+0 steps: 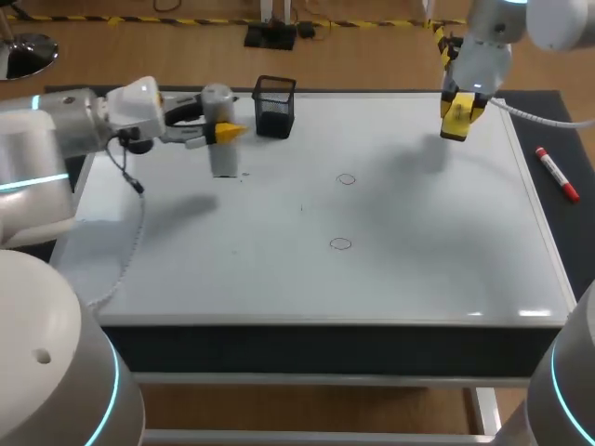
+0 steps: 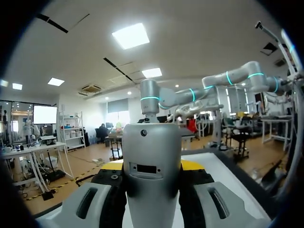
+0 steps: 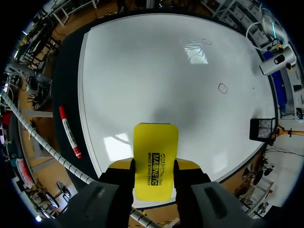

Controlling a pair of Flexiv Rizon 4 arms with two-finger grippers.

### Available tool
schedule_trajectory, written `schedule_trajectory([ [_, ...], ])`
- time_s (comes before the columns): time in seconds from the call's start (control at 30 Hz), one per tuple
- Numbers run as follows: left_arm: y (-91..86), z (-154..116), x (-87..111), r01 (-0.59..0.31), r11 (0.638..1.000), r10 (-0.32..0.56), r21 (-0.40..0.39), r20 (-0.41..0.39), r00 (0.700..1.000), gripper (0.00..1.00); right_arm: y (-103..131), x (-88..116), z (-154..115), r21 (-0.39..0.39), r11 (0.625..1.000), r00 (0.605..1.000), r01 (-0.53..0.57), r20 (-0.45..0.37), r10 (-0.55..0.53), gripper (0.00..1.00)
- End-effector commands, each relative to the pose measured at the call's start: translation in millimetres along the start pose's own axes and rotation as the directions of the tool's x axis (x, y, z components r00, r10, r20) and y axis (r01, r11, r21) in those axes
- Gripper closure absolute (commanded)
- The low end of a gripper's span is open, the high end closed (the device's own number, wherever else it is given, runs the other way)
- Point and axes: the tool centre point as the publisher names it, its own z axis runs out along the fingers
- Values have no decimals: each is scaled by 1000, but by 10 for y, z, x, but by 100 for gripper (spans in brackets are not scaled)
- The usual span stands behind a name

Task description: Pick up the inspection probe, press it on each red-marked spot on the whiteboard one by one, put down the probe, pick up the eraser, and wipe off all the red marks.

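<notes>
Step in hand, as judged: carrying the probe to the red marks.

- Left gripper (image 1: pixel 226 133) pinches the upright grey cylindrical probe (image 1: pixel 223 158), just beside the black wire-mesh holder (image 1: pixel 274 107).
- Right gripper (image 3: pixel 153 167) pinches the flat yellow eraser (image 3: pixel 156 142), well apart from the holder, over the white whiteboard (image 1: pixel 418 242).
- Two red circle marks (image 1: pixel 347 179) (image 1: pixel 340 243) are unwiped, near the middle of the whiteboard.

Next move: bring the probe over the far circle.

Holder: nothing shows above its rim; contents cannot be told.

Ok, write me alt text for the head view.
The left claw grips an upright grey probe at the far left of the whiteboard, beside a black mesh basket. The right claw holds a yellow eraser above the far right corner; two small drawn circles sit near the middle.
</notes>
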Motion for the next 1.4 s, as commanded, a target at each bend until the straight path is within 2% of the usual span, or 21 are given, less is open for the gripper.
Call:
schedule_trajectory([
  [0.03,146,431,-136,6,999,-5,34,-51,999,100,-16,4,-7,-1,1000,1000,3,-3,-3,100],
  [0.23,216,942,-123,19,999,-15,39,-113,993,100,-16,4,-7,-1,1000,1000,3,-3,-3,100],
  [0.43,255,1324,-172,45,998,-41,42,-94,995,100,-16,4,-7,-1,1000,1000,3,-3,-3,100],
  [0.7,354,1790,-202,59,996,-52,60,-119,991,100,-16,4,-7,-1,1000,1000,3,-3,-3,100],
  [0.93,447,2030,-208,65,996,-55,57,-166,985,100,-16,4,-7,-1,1000,1000,3,-3,-3,100],
  [1.4,649,2145,-200,99,992,-83,84,-173,981,100,-16,4,-7,-1,1000,1000,3,-3,-3,100],
])
